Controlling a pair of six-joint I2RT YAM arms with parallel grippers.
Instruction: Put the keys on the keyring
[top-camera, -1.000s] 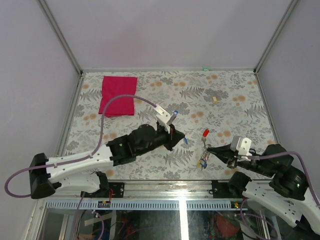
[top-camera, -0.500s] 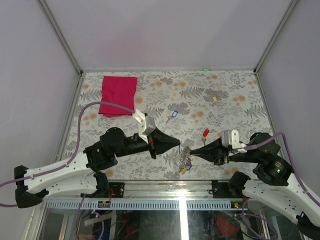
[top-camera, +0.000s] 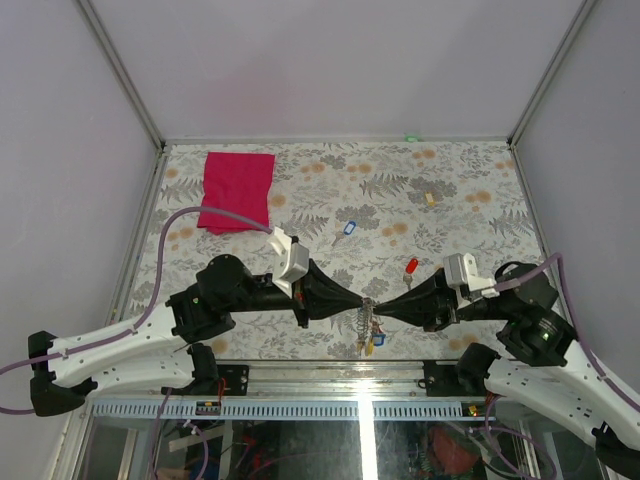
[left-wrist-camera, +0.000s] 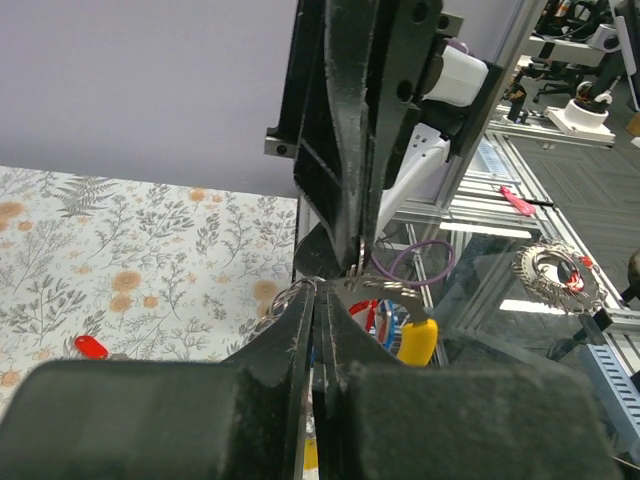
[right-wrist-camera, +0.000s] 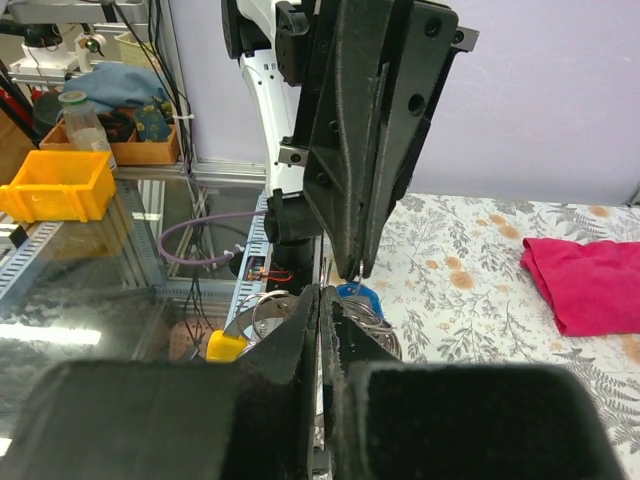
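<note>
- Left gripper (top-camera: 360, 299): fingers pressed together; tips meet those of the right gripper (top-camera: 386, 305) head-on, over the near edge of the table (top-camera: 480, 220).
- Right gripper: fingers likewise pressed together, pointing straight at the left fingers.
- Keyring (top-camera: 368, 316): clamped by the right fingers, while the left fingers hold another blue-tagged key at it; it hangs between and just below the two sets of tips. The right grip appears to sit at the top of the wire, though the wrist views are too crowded there to confirm.
- Yellow-tagged key (left-wrist-camera: 418, 340) and hanging blue-tagged key (right-wrist-camera: 355, 296): both on the keyring, dangling beneath the fingertips.
- Red-tagged key (top-camera: 410, 266): loose on the table, near the right fingers on their far side; not touching them.
- Loose blue-tagged key (top-camera: 347, 228): flat on the table, farther out beyond the left fingers; well apart from them.
- Red cloth (top-camera: 237, 188): flat at the far left, well apart from both grippers.
- Small tan block (top-camera: 430, 198): far beyond the right fingers; well apart.
</note>
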